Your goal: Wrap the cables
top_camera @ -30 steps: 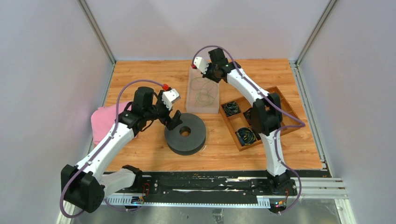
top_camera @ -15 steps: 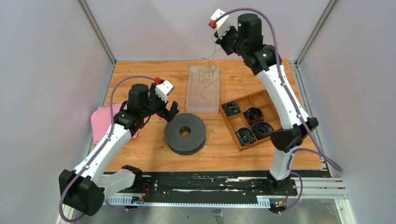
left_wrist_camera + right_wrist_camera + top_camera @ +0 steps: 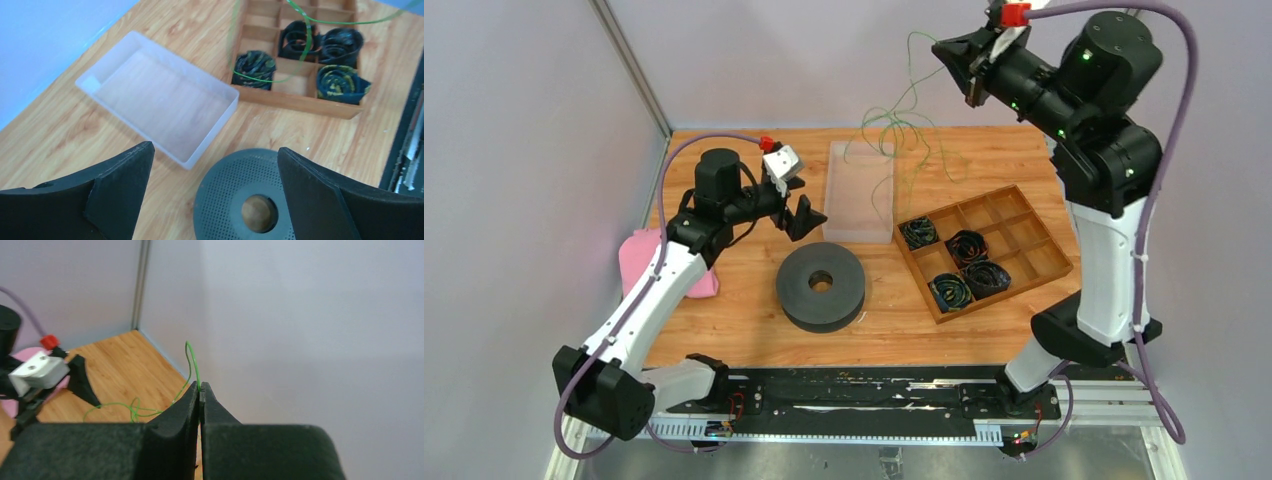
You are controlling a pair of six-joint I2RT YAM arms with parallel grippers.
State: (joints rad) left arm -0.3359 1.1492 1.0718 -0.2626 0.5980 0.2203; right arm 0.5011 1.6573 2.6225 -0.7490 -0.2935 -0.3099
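My right gripper (image 3: 944, 48) is raised high at the back and shut on a thin green cable (image 3: 902, 112). The cable hangs loose in loops above the clear plastic bin (image 3: 834, 190). In the right wrist view the jaws (image 3: 200, 387) pinch the cable (image 3: 191, 360), and a bend of it loops up above them and hangs back down. My left gripper (image 3: 809, 212) is open and empty, between the bin and the grey perforated disc (image 3: 799, 290). In the left wrist view the open gripper (image 3: 215, 148) frames the disc (image 3: 225, 200) and the bin (image 3: 220, 117). The green cable (image 3: 340, 22) crosses the top.
A wooden compartment tray (image 3: 1014, 215) at the right holds several coiled black cables (image 3: 951, 291), also seen from the left wrist (image 3: 341, 84). A pink cloth (image 3: 639, 255) lies at the left edge. Walls close in the left, back and right sides.
My right arm has swung up and to the right, pulling the green cable out of the bin into the air. My left gripper has moved up toward the bin's near left corner.
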